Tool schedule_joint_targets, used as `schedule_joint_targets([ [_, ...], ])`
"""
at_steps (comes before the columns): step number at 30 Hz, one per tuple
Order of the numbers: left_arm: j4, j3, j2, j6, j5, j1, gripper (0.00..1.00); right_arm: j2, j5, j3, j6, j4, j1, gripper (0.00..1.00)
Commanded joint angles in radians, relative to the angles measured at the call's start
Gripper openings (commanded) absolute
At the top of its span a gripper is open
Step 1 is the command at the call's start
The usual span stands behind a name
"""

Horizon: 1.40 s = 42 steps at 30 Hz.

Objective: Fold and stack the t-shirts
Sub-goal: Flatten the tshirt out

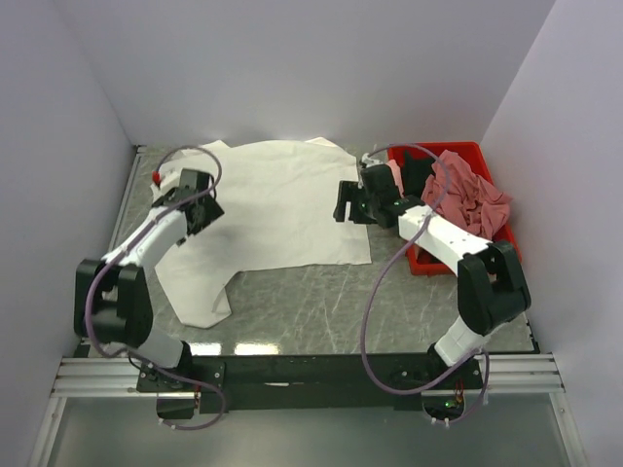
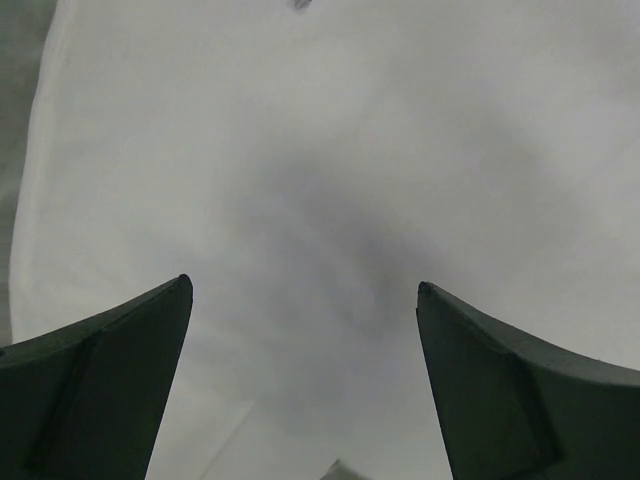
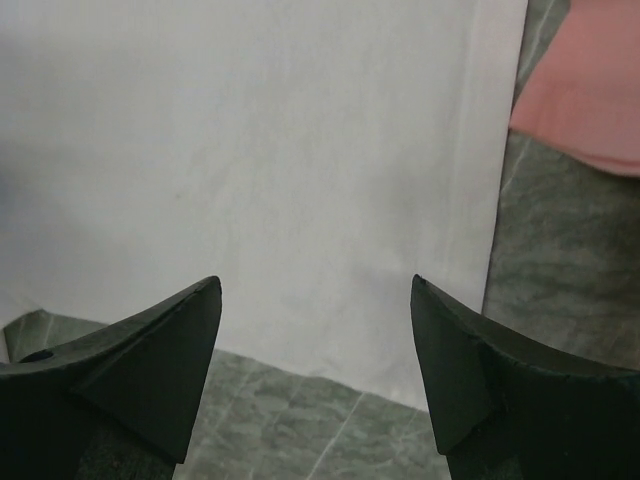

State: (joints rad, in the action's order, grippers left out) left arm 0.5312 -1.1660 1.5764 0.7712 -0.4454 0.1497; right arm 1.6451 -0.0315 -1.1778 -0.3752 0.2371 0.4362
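Observation:
A large white t-shirt (image 1: 282, 204) lies spread flat on the table, one sleeve reaching toward the near left. My left gripper (image 1: 200, 199) hovers over its left part, open, with only white cloth (image 2: 320, 150) beneath the fingers and nothing between them (image 2: 303, 285). My right gripper (image 1: 348, 202) stands open over the shirt's right edge (image 3: 300, 150), its fingers empty (image 3: 315, 280) above the hem and bare table. Dusty rose t-shirts (image 1: 472, 195) and a light pink one (image 1: 394, 175) are heaped in the red bin; a pink fold (image 3: 590, 90) shows in the right wrist view.
The red plastic bin (image 1: 428, 263) stands at the right, close beside the right arm. Grey-green marbled table (image 1: 311, 302) shows in front of the shirt. White walls close in the left, back and right sides. A small red spot (image 1: 156, 177) sits by the shirt's left edge.

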Motion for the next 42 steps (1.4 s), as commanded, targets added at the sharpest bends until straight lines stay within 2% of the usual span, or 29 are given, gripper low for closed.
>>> schedule_joint_targets([
  [1, 0.041, 0.152, -0.173, 0.151, 0.036, -0.002, 0.99, -0.114, 0.008, 0.059, -0.045, -0.042, -0.001, 0.83],
  [5, 0.064, 0.332, -0.335, 0.227, 0.065, -0.002, 1.0, -0.157, -0.068, 0.147, -0.057, -0.106, 0.013, 0.84],
  [11, 0.067, 0.443, -0.441, 0.283, 0.027, -0.002, 0.99, -0.087, -0.117, 0.098, -0.053, -0.104, 0.143, 0.86],
  [14, 0.033, 0.473, -0.432, 0.293, 0.046, -0.004, 0.99, -0.007, -0.165, 0.037, -0.057, -0.116, 0.211, 0.87],
  [17, -0.046, 0.5, -0.399, 0.283, 0.118, -0.015, 1.0, 0.121, -0.215, -0.057, -0.073, -0.113, 0.245, 0.87],
  [21, -0.106, 0.519, -0.339, 0.277, 0.169, -0.027, 0.99, 0.208, -0.243, -0.092, -0.083, -0.093, 0.259, 0.87],
  [29, -0.122, 0.535, -0.294, 0.272, 0.151, -0.067, 0.99, 0.243, -0.137, -0.014, -0.09, -0.045, 0.23, 0.87],
  [35, -0.123, 0.54, -0.28, 0.247, 0.151, -0.113, 0.99, 0.206, -0.165, 0.118, -0.114, -0.077, 0.145, 0.87],
  [42, -0.135, 0.542, -0.273, 0.218, 0.151, -0.14, 1.0, 0.176, -0.151, 0.188, -0.117, -0.084, 0.113, 0.87],
])
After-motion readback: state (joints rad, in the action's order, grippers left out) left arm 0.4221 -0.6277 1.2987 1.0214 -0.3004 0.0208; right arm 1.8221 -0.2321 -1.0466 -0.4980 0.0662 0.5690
